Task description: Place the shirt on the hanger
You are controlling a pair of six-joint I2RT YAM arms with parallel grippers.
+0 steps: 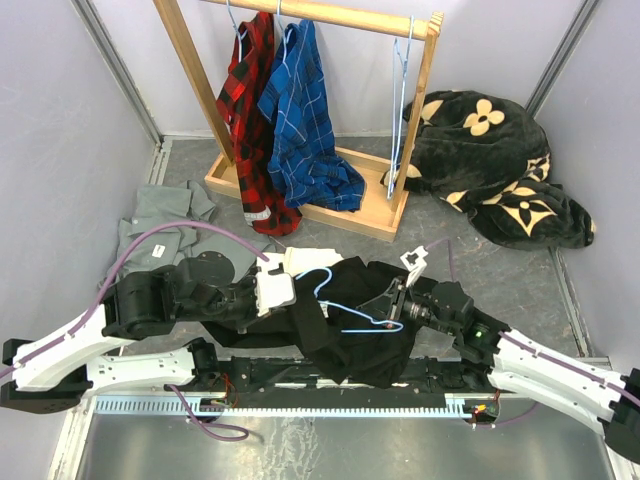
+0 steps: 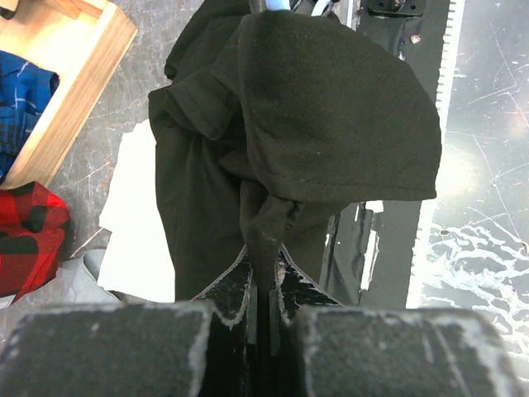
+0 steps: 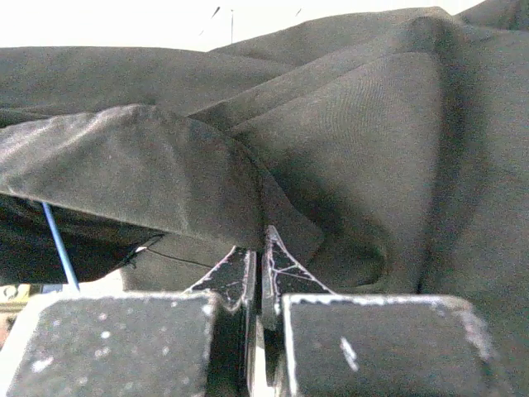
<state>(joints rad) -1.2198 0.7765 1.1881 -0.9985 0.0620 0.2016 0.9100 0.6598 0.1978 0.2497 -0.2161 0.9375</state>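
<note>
Status: left jaws clamped on a fold of the plain black fabric shirt (image 2: 331,124). The right jaws are pinched tight on another fold. Shirt bunched between both; thin light-blue wire hanger (image 3: 59,244) lies against it, beside the right jaws.

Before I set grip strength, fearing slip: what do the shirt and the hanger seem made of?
The shirt: soft matte black cloth, likely cotton; it drapes limply in folds, with a stitched hem. The hanger: thin wire with a smooth light-blue coat, probably painted or plastic-covered metal; it holds its bent shape.
</note>
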